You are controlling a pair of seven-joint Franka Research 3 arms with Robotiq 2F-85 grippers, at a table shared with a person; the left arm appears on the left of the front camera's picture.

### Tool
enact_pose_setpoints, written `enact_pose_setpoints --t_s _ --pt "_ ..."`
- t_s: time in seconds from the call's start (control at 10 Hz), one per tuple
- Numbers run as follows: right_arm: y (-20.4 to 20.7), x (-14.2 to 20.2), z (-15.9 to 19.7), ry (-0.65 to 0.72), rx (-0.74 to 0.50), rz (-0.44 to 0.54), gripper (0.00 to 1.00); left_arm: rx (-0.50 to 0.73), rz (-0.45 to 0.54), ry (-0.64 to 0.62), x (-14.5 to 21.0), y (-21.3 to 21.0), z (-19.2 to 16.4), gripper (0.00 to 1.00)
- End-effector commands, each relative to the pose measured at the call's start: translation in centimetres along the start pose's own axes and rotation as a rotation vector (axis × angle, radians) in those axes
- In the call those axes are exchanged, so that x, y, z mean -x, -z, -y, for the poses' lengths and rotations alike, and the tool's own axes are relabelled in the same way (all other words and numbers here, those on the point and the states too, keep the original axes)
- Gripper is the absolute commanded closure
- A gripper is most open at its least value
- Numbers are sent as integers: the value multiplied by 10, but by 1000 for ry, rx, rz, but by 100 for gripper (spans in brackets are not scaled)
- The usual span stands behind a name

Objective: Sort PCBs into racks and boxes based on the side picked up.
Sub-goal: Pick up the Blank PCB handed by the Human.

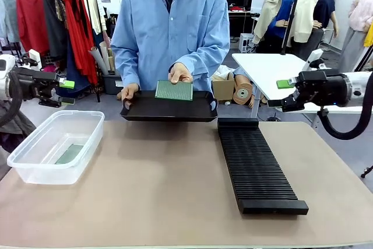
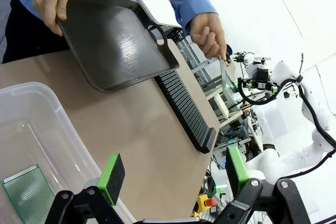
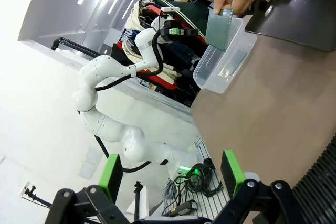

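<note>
A person [image 1: 169, 21] stands at the far side of the table [image 1: 163, 196] and holds a black tray [image 1: 169, 112] by its edge with one hand [image 1: 128, 91]. The other hand [image 1: 179, 74] lifts a green board [image 1: 173, 90] over the tray, pinched at its top edge. I think it is held up like that so a gripper can reach in and take it.

The left gripper [image 2: 173, 174] waits off to one side, well apart from the board. Its fingers are wide apart and hold nothing. The right gripper [image 3: 171, 173] waits at the other side, just the same.

A second board [image 1: 70, 154] lies flat in the clear box [image 1: 35, 170] on the left. The long black rack [image 1: 256, 167] sits on the right. I guess each side has its own spot so boards can be sorted fast.
</note>
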State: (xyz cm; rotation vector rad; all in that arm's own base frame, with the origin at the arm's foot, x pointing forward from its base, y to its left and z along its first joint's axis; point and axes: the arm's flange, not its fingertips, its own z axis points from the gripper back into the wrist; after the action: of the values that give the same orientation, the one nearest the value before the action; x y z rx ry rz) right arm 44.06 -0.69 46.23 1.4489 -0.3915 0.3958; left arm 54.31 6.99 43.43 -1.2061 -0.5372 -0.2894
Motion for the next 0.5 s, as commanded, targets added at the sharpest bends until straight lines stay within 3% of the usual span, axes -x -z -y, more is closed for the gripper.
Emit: enact_pose_setpoints --t_s 0.0,0.4 --pt "12 -19 16 -16 -24 18 0 -5 -4 3 0 -1 1 0" --pt "37 -42 50 27 -20 47 0 -5 -4 3 0 -1 1 0"
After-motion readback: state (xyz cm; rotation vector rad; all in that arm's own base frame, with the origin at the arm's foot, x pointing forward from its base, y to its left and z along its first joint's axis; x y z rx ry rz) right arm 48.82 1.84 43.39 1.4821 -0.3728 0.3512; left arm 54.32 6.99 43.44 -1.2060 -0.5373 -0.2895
